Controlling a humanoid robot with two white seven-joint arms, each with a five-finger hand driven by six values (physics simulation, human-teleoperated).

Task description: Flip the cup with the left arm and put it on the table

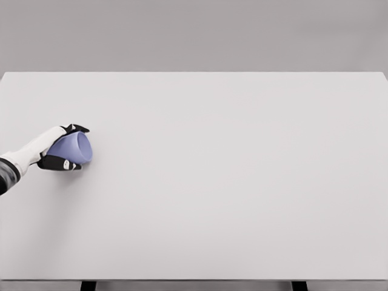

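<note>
Left robot hand (62, 150), coming in from the left edge of the frame on its white forearm, is wrapped round the cup (74, 148): dark fingers show above the cup's upper edge and a dark thumb or finger lies along its underside, so the grip looks closed on the cup rather than loose. That cup, pale blue-violet, sits at the middle left of the frame, lying over on its side or steeply tilted, with its rounded end pointing right, away from the wrist. Whether that end is the mouth or the base I cannot tell from this view, nor whether the cup is just touching the worktop (230, 182) or held slightly above it; a faint shadow lies right beneath it, so it is low. Judged from this, the grasp is made and the turn seems to be in hand, partway round, not finished. What is left, as I read it, is to bring the cup fully upright, set it down on the worktop and let go. Farther off, the worktop stretches white to its back edge, with a grey wall (194, 33) behind. No right arm shows anywhere.
</note>
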